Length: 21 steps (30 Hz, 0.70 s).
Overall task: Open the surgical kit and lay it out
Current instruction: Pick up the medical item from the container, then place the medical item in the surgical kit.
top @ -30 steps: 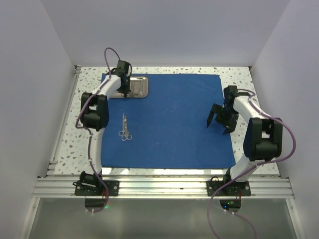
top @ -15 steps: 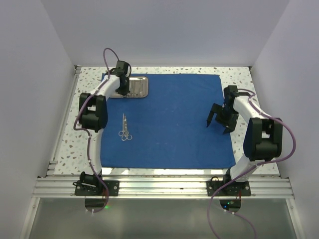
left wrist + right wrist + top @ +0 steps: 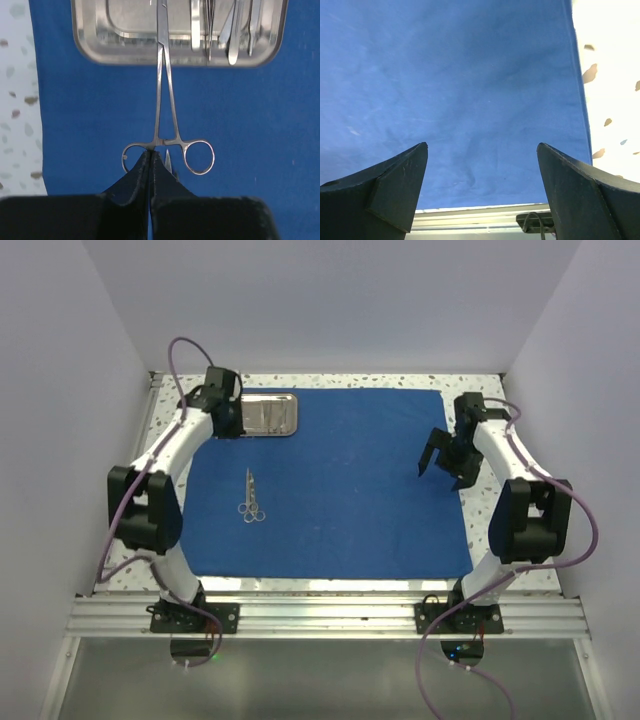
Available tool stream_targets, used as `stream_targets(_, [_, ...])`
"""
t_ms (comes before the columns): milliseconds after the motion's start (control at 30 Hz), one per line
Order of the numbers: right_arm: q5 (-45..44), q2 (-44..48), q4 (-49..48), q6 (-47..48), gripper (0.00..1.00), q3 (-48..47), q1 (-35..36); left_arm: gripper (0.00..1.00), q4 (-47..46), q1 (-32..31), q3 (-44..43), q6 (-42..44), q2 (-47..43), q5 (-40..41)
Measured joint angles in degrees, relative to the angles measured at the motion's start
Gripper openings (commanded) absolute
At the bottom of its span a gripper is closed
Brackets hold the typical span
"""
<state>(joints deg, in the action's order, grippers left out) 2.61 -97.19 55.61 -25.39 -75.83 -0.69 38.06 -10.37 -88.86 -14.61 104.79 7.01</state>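
Observation:
The royal-blue cloth (image 3: 350, 480) lies spread flat as a large sheet. The steel tray (image 3: 275, 415) stands on its far left corner. The scissors (image 3: 250, 498) lie on the cloth, nearer than the tray. My left gripper (image 3: 232, 418) is at the tray's left end. In the left wrist view it (image 3: 150, 152) is shut on the left ring of the forceps (image 3: 162, 44). The forceps are lifted out of the tray (image 3: 115, 59), which still holds several other silver instruments (image 3: 232, 30). My right gripper (image 3: 440, 475) hangs open and empty over the cloth's right side, as the right wrist view (image 3: 482, 145) also shows.
The speckled white table (image 3: 480, 390) shows round the cloth, with white walls on three sides. An aluminium rail (image 3: 330, 615) runs along the near edge and also shows in the right wrist view (image 3: 480, 220).
My left arm has swung out to the left, and its gripper has drawn back from over the tray to the tray's left end. My right gripper has moved a little farther away.

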Motion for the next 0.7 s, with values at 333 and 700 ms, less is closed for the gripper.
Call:
stream_targets(333, [-0.2,6.3,2.5,-1.9,0.96,-5.6,0.0,0.0,-1.4,-0.6,31.5,-2.9,-22.8,-3.9])
stream_targets(700, [4.7,18.5,3.2,-3.8,0.98,5.0,1.6,0.6,-3.0,-1.1,38.9,-4.3,-25.0,-5.6])
